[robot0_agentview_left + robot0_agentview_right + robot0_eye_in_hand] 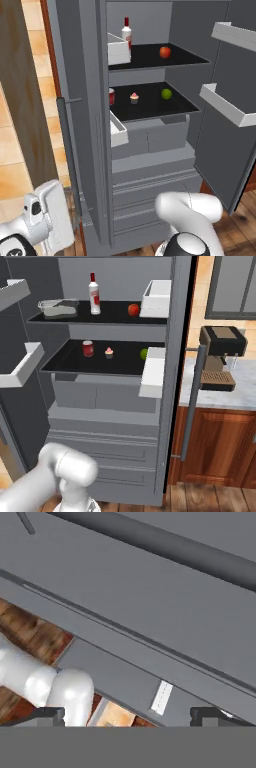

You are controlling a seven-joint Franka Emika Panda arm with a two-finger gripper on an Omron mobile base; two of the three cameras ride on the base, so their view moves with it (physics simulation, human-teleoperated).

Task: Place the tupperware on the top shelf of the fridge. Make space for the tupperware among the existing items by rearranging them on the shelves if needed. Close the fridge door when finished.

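The fridge (pixel 150 165) (pixel 100 406) stands with both doors open. The tupperware (pixel 57 307) lies at the left end of the top shelf (pixel 115 317) (pixel 150 58). On the same board stand a white bottle with a red cap (pixel 94 295) (pixel 126 32) and a red fruit (pixel 133 309) (pixel 165 52). The lower shelf (pixel 75 363) (pixel 150 108) carries a red can (pixel 88 348) (pixel 111 96), a cupcake (pixel 109 353) (pixel 134 98) and a green fruit (pixel 144 353) (pixel 166 93). My gripper (pixel 127 717) is open and empty, low at the outer side of the left door, by its handle.
White door bins (pixel 230 107) (pixel 155 371) jut from both open doors. A coffee machine (pixel 220 356) sits on the counter to the right, above a wooden cabinet (pixel 215 446). A brown wooden panel (pixel 20 100) stands left of the fridge. Wood floor (pixel 30 632) lies below.
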